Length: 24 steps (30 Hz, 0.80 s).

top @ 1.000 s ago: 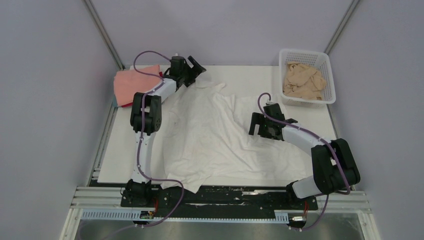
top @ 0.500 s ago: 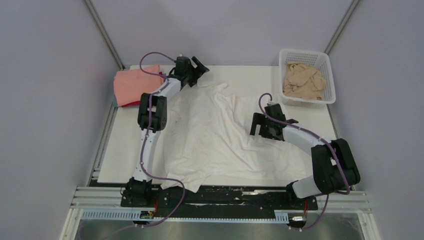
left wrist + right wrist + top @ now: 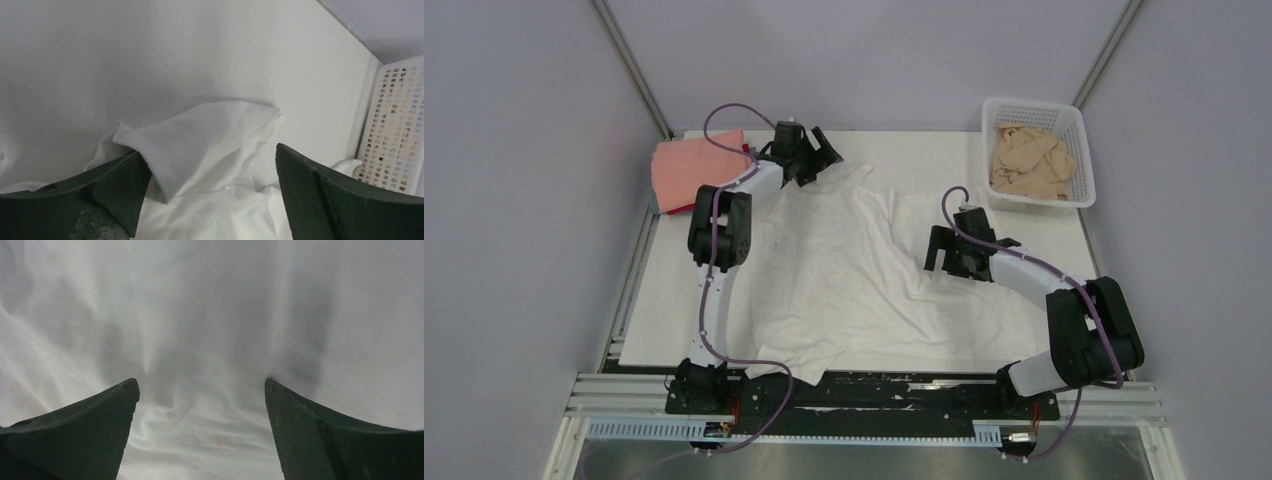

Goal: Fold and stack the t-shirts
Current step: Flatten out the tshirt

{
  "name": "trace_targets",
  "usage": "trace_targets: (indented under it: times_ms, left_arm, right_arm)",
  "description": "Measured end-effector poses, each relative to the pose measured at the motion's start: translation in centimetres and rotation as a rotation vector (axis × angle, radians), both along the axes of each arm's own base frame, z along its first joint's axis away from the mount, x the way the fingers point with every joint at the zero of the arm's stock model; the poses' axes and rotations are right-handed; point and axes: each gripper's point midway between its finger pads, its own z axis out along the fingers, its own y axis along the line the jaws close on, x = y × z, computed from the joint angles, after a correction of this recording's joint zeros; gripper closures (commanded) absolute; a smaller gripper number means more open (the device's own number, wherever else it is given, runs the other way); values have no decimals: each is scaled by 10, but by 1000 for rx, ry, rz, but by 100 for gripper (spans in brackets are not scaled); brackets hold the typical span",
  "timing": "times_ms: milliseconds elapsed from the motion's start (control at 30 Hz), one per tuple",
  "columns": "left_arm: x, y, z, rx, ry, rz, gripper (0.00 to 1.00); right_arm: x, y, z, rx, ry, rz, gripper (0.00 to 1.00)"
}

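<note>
A large wrinkled white t-shirt (image 3: 854, 280) lies spread over the middle of the table. My left gripper (image 3: 821, 157) is open at the shirt's far left edge. In the left wrist view a raised flap of the white shirt (image 3: 200, 135) lies between the open jaws of the left gripper (image 3: 210, 165), against the left finger. My right gripper (image 3: 939, 252) is open and low over the shirt's right part. The right wrist view shows only white cloth (image 3: 200, 330) under the right gripper (image 3: 200, 390). A folded salmon-pink t-shirt (image 3: 686, 168) tops a stack at the far left. A beige-tan t-shirt (image 3: 1029, 160) is crumpled in the basket.
The white lattice basket (image 3: 1036, 103) stands at the far right corner and also shows in the left wrist view (image 3: 395, 125). Red and blue-grey edges peek out under the pink stack (image 3: 672, 209). The shirt's hem hangs over the table's near edge (image 3: 784, 365).
My left gripper has moved nearer and lower onto the white shirt's far edge, staying open. The right arm has not moved.
</note>
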Motion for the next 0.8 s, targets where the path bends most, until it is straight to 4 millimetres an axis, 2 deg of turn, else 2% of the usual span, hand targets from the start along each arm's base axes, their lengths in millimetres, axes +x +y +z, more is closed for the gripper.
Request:
trace_targets:
  times_ms: [67, 133, 167, 200, 267, 367, 500, 567, 600, 667, 733, 800]
  left_arm:
    - [-3, -3, -2, 13, 2, -22, 22]
    - [-7, -4, -4, 28, 11, -37, 55]
    - [-9, -4, -6, 39, 18, -49, 62]
    - [-10, -5, -6, 40, 24, -49, 74]
    - [-13, -5, -7, 52, 29, -65, 85]
    - [-13, -6, -2, 58, 26, -80, 88]
    - [-3, -9, 20, 34, -6, -70, 84]
    - [6, -7, 34, 1, -23, -38, 59]
    - [11, -6, 41, -27, -21, -8, 20]
    - [30, -7, 59, -92, -39, 48, 2]
    - [58, -10, 83, -198, -80, 116, 0]
    - [79, -10, 99, -319, -98, 166, 0]
  right_arm:
    - [0, 0, 0, 0, 0, -1, 0]
    - [0, 0, 0, 0, 0, -1, 0]
    - [0, 0, 0, 0, 0, -1, 0]
    - [0, 0, 0, 0, 1, -1, 0]
    - [0, 0, -1, -2, 2, -1, 0]
    - [0, -1, -2, -4, 2, -2, 0]
    - [2, -1, -2, -8, -2, -6, 0]
    - [2, -1, -2, -9, -3, -6, 0]
    - [2, -2, -2, -9, -4, -7, 0]
    - [2, -2, -2, -10, -4, -8, 0]
    - [2, -2, -2, -12, -5, -10, 0]
    - [3, -2, -2, -12, -6, -10, 0]
